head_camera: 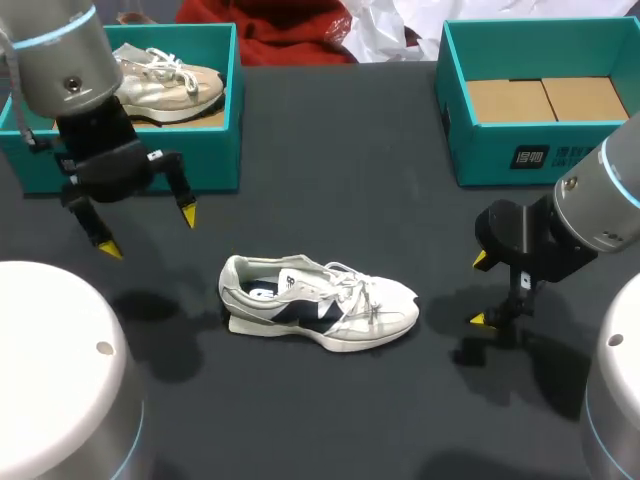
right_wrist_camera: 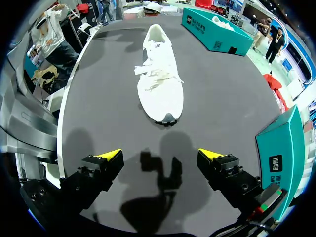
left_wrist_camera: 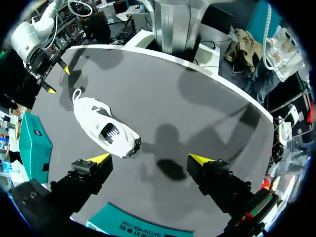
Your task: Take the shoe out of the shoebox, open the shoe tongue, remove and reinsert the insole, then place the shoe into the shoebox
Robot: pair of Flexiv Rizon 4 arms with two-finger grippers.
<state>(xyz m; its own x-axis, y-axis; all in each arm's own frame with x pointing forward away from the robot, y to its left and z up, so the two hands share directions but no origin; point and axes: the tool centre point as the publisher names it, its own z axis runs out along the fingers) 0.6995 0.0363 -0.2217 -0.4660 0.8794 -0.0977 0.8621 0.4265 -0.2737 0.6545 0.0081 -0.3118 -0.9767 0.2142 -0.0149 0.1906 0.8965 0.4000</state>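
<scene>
A white shoe with dark side panels (head_camera: pixel 318 300) lies on its sole in the middle of the black table, toe toward my right arm. My left gripper (head_camera: pixel 148 232) hangs open and empty above the table, in front of the left teal shoebox (head_camera: pixel 215 165). In the left wrist view the shoe (left_wrist_camera: pixel 103 126) lies ahead of the open left gripper (left_wrist_camera: pixel 150 159), off to one side. My right gripper (head_camera: pixel 479 290) is open and empty just beyond the toe. The right wrist view has the shoe (right_wrist_camera: pixel 160 84) straight ahead of the spread fingers of the right gripper (right_wrist_camera: pixel 160 154), toe nearest.
A second, beige shoe (head_camera: pixel 165 85) lies in the left shoebox. The right teal shoebox (head_camera: pixel 520 155) at the back right holds only cardboard. Two white arm bases (head_camera: pixel 50 370) stand at the near corners.
</scene>
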